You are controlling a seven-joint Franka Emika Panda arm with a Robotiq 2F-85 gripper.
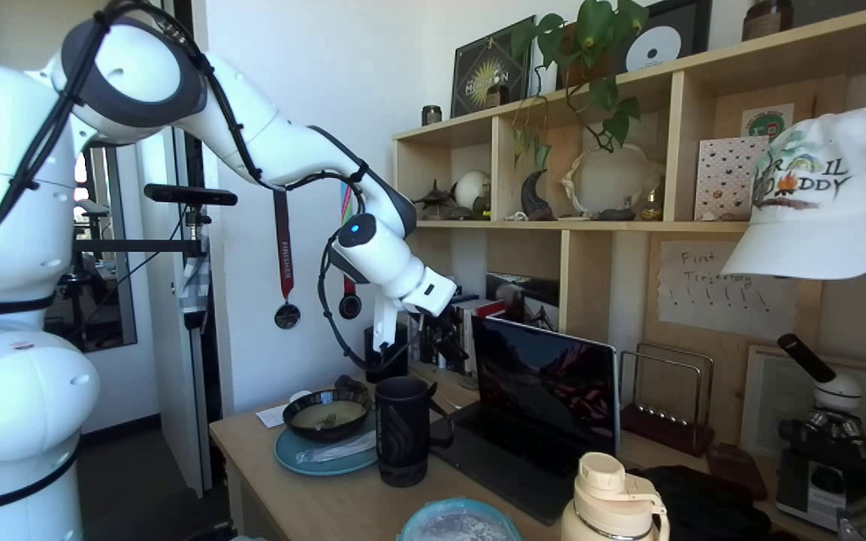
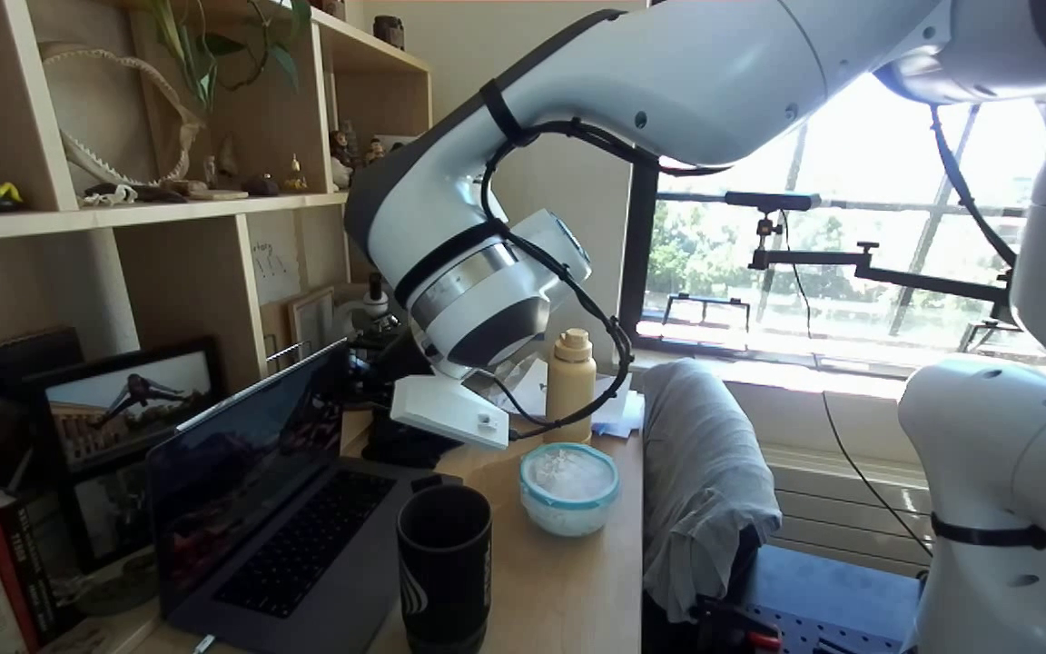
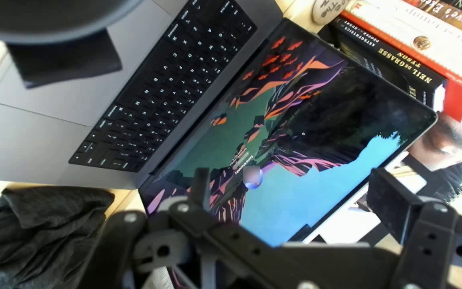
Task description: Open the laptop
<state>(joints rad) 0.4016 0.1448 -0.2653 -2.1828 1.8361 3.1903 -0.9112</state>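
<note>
The laptop [image 1: 546, 383] stands open on the desk, its lid raised and leaning back. It also shows in an exterior view [image 2: 305, 545], with the black keyboard exposed. In the wrist view the laptop's screen [image 3: 279, 120] is lit with a colourful picture. My gripper [image 3: 295, 192] is open, its fingers wide apart. One finger lies over the screen side and the other beyond the lid's top edge. I cannot tell if either touches the lid. In an exterior view the dark gripper [image 1: 444, 338] is by the lid's upper corner. In the opposite exterior view the fingers are hard to make out.
A dark mug [image 1: 403, 432] stands at the laptop's front edge, its handle over the base. A bowl [image 1: 328, 415] sits on a blue plate [image 1: 286, 454]. A lidded container [image 2: 570, 495] and a cream bottle [image 2: 570, 386] stand nearby. Books [image 3: 399, 56] and framed pictures stand behind the lid.
</note>
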